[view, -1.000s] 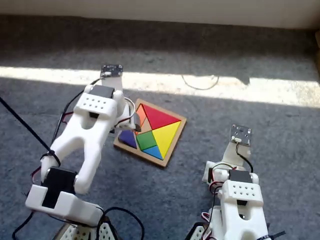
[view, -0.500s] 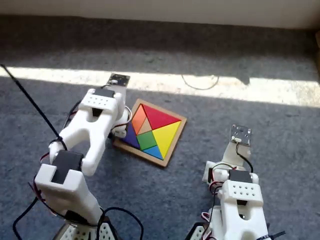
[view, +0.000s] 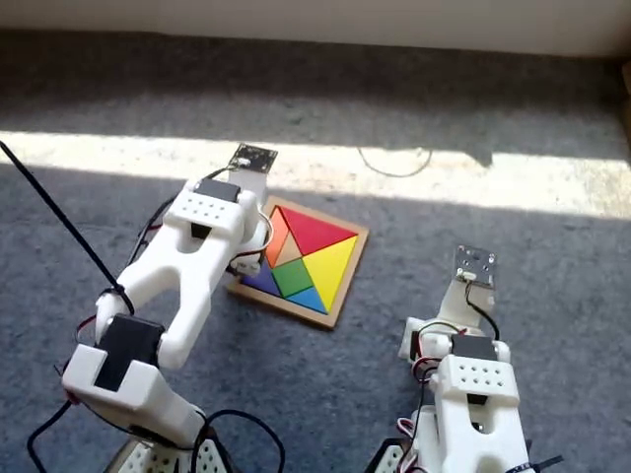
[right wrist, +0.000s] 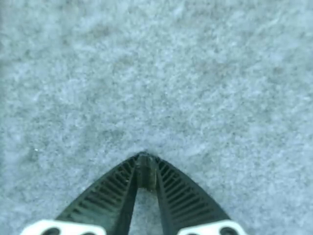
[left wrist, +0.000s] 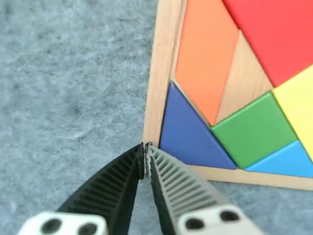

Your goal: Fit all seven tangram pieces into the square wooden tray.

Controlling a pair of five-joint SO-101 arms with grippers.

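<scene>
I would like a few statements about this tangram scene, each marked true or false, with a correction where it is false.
1. The left claw is shut, with its tip at a corner of the wooden tray. True.
2. The green square lies on the carpet outside the tray. False: it sits inside the tray, next to the dark blue triangle.
3. The right claw is shut on a yellow piece. False: it is shut and holds nothing, above bare carpet.
4. The orange parallelogram lies edge to edge with the red triangle. True.
</scene>
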